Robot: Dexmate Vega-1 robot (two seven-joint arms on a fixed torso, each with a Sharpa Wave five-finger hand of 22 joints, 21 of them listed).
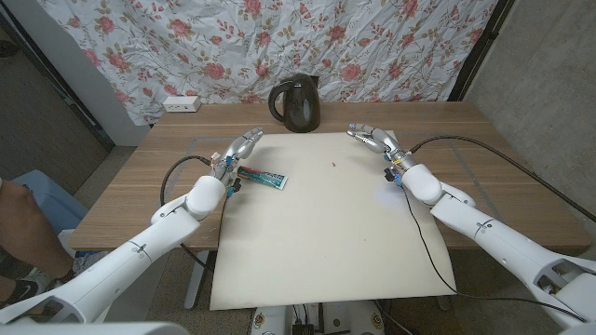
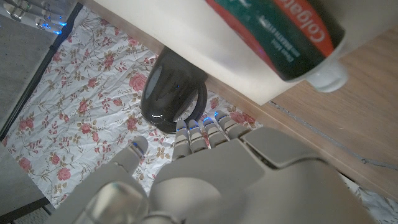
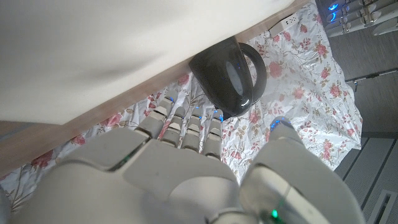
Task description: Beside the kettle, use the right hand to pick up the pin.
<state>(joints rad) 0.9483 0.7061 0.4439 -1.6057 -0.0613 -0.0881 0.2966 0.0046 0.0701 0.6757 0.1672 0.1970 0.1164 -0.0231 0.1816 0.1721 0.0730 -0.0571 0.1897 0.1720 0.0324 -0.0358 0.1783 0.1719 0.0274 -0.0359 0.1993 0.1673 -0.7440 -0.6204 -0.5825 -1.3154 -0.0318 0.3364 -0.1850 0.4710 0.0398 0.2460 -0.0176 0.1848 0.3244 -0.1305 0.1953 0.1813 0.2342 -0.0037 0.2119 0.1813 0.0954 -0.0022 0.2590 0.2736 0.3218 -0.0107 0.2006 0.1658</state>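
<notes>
We saw our right hand (image 1: 373,140) empty, fingers loosely extended, poised well right of the small red pin (image 1: 334,165), which lay on the cream mat (image 1: 326,233) near the black kettle (image 1: 296,103). Our left hand (image 1: 238,151) waited open beside the toothpaste tube (image 1: 264,177), out of the way.

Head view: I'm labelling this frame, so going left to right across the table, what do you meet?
Power strip → left robot hand → toothpaste tube → kettle → pin → right robot hand.
</notes>
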